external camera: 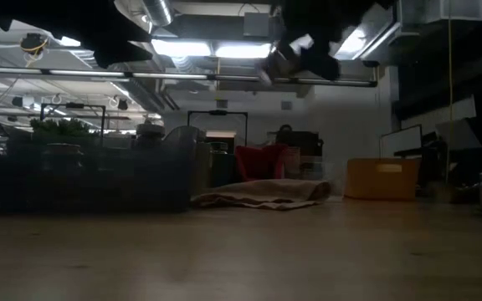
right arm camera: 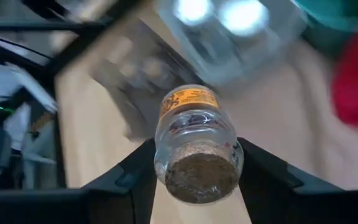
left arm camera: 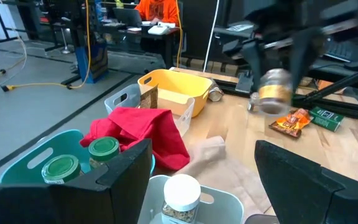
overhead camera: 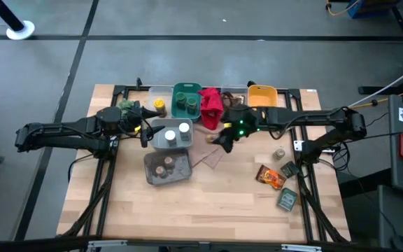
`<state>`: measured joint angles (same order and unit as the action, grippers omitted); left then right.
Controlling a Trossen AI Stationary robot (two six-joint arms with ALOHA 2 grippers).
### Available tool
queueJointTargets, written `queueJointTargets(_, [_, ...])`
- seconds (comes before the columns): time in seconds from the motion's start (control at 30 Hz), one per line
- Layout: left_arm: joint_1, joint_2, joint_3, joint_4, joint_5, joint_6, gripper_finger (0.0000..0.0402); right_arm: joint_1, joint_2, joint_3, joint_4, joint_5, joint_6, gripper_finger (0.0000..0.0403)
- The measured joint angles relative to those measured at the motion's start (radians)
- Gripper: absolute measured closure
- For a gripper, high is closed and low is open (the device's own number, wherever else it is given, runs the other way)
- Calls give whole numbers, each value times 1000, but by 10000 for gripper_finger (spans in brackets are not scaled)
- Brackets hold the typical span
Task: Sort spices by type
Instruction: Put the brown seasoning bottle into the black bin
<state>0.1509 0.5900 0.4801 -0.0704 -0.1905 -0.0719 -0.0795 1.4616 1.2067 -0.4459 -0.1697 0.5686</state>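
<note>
I see my right gripper (right arm camera: 194, 163) at the centre of the high view, clamped on a small clear glass spice jar with an orange label (right arm camera: 197, 146), lifted above the table. My left gripper (left arm camera: 201, 171) hangs with fingers spread wide over the grey bin (overhead camera: 168, 136), left of centre.

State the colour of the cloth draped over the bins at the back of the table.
Red. The cloth shows best in the left wrist view, beside the teal bin.
</note>
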Motion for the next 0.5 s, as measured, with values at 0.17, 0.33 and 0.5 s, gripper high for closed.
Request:
queueJointTargets(0.17, [0,0,0,0,0,0,133,65,67,35,190,2,-76,216])
queueJointTargets(0.33, [0,0,0,0,0,-4,133,115,179,132,235,3,-220,217])
queueJointTargets(0.5, [0,0,0,-1,0,-7,133,148,307,265,177,4,-389,216])
